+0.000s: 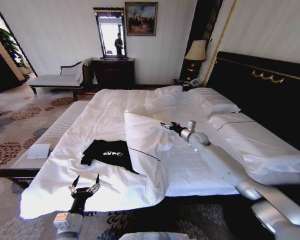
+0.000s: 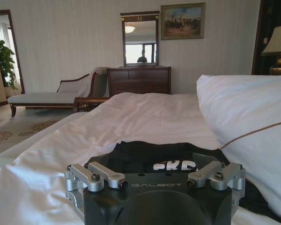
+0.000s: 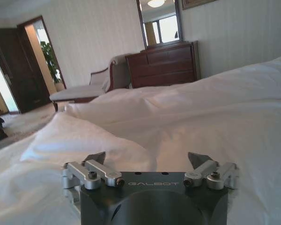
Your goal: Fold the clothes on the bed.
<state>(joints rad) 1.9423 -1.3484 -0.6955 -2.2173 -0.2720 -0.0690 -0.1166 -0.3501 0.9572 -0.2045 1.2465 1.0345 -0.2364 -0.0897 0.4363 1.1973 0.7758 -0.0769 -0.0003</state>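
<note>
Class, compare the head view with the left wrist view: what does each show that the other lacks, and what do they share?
Head view alone: the right gripper, fingers open, over the folded-back white duvet mid-bed, the dark headboard, and the patterned carpet.

Left wrist view alone: a close look from behind the fingers toward the T-shirt's white lettering.

Both: the black T-shirt on the bed, the open left gripper, the dresser and mirror.

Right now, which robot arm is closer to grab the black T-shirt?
Probably the left. The left gripper is open, near the bed's edge, facing the black T-shirt. The right gripper is open too, but reaches over the folded-back white duvet farther away.
</note>
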